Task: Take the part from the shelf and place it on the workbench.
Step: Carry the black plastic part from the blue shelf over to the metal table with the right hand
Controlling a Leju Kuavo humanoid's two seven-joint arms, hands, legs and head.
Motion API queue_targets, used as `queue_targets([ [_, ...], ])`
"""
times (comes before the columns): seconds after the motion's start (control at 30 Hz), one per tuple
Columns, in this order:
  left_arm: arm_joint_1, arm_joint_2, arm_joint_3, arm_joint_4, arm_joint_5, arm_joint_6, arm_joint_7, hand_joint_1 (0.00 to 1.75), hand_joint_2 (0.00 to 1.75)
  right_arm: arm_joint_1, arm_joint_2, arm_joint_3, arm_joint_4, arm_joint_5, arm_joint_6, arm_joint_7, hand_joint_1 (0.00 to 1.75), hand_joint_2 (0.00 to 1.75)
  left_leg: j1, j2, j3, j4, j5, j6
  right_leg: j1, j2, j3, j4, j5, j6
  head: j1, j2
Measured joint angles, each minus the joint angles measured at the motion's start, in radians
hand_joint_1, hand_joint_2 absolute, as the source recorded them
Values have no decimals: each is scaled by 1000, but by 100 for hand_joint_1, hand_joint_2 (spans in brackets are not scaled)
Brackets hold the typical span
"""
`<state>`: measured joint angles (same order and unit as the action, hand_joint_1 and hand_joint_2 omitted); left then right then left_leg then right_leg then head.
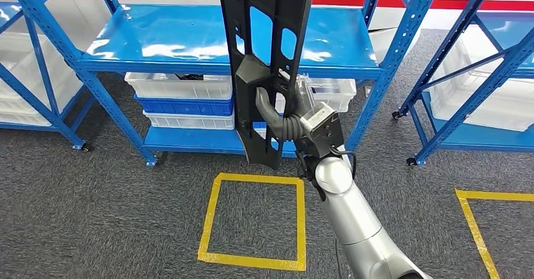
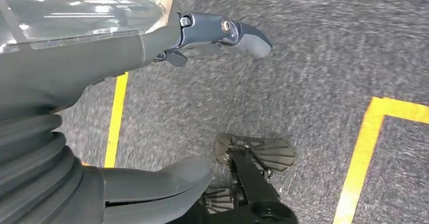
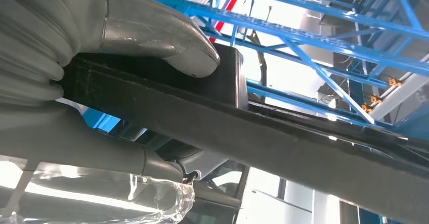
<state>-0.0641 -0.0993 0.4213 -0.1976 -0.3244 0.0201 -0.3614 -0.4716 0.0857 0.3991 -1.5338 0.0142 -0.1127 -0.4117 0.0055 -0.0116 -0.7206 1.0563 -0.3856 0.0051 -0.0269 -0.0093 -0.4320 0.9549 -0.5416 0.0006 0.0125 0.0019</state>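
gripping the black part (image 1: 267, 58) upright in front of the blue shelf (image 1: 189, 39), right hand (image 1: 280, 112) fingers clenched round its mid section. l hand (image 2: 152, 42) hangs over the floor, holding nothing, fingers apart. pickup looks done; carry to the tabletop & set-down left.

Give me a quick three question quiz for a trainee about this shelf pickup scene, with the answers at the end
1. True or false: the black part is lying flat on the blue shelf.
2. Which hand grips the part? A) right hand B) left hand C) both hands
3. Fill in: on the grey carpet in front of the shelf is a square marked in ______ tape.

Key: 1. False, it is held upright in front of the shelf. 2. A; the left hand hangs over the floor holding nothing. 3. yellow.
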Motion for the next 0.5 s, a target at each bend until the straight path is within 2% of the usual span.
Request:
queue_targets([
  [0.07, 1, -1, 0, 0, -2, -1, -2, 0, 175, 11, 1, 0, -13, 2, 0, -2, 175, 175, 6, 4, -44, 135, -90, -14, 2, -13, -10, 1, 13, -6, -3, 0],
  [0.1, 1, -1, 0, 0, -4, -2, -2, 0, 175, 17, 1, 0, -18, 3, 1, -3, 175, 175, 9, 5, -62, 198, -115, -20, 3, -19, -16, 2, 18, -4, -3, 0],
  [0.13, 2, -1, 0, 0, -6, -3, -2, 0, 175, 24, 1, -1, -22, 4, 1, -3, 175, 175, 13, 7, -65, 233, -120, -24, 2, -26, -20, 3, 21, -2, -3, 0],
  [0.17, 2, 0, 0, 0, -7, -3, -2, 0, 175, 30, 1, -1, -25, 4, 1, -3, 175, 175, 16, 10, -49, 227, -107, -27, 1, -33, -23, 4, 23, 0, -3, 0],
  [0.2, 3, 0, 0, 0, -7, -3, -3, 0, 175, 36, 0, -1, -29, 4, 1, -3, 175, 175, 20, 18, -12, 181, -83, -29, 0, -40, -24, 6, 24, 2, -3, 0],
  [0.27, 1, 0, 0, 0, -8, -5, -3, 0, 175, 41, 0, -2, -38, 4, 1, -3, 175, 175, 21, 48, 77, 44, -44, -32, 1, -52, -29, 13, 20, 9, -4, 0],
  [0.3, 0, 0, 0, 0, -8, -6, -4, 0, 175, 41, 0, -3, -43, 5, 1, -4, 175, 175, 19, 61, 105, -2, -37, -29, 5, -58, -32, 16, 19, 14, -4, 0],
  [0.33, -1, 0, 0, 0, -9, -8, -5, 0, 175, 42, 0, -4, -47, 6, 2, -4, 175, 175, 15, 67, 116, -26, -40, -23, 10, -64, -35, 18, 17, 21, -3, 0],
  [0.4, -1, 0, 0, 0, -10, -17, -13, 0, 175, 46, 1, -6, -57, 10, 6, -5, 175, 175, 8, 54, 111, -35, -45, -3, 17, -77, -37, 18, 18, 33, -1, 0],
  [0.43, -1, 0, 0, 0, -11, -26, -23, 0, 175, 50, 1, -8, -63, 13, 9, -6, 175, 175, 7, 46, 110, -42, -44, 8, 17, -72, -40, 22, 13, 39, -1, 0],
  [0.47, -1, 0, 0, 0, -13, -36, -34, 0, 175, 56, 0, -10, -70, 15, 10, -9, 175, 175, 7, 37, 109, -47, -40, 19, 15, -57, -50, 40, 1, 41, 0, 0],
  [0.5, -3, 0, 0, 0, -15, -44, -44, 0, 175, 62, 0, -14, -77, 17, 11, -11, 175, 175, 8, 29, 107, -53, -35, 28, 14, -37, -70, 80, -21, 38, 0, 0],
])
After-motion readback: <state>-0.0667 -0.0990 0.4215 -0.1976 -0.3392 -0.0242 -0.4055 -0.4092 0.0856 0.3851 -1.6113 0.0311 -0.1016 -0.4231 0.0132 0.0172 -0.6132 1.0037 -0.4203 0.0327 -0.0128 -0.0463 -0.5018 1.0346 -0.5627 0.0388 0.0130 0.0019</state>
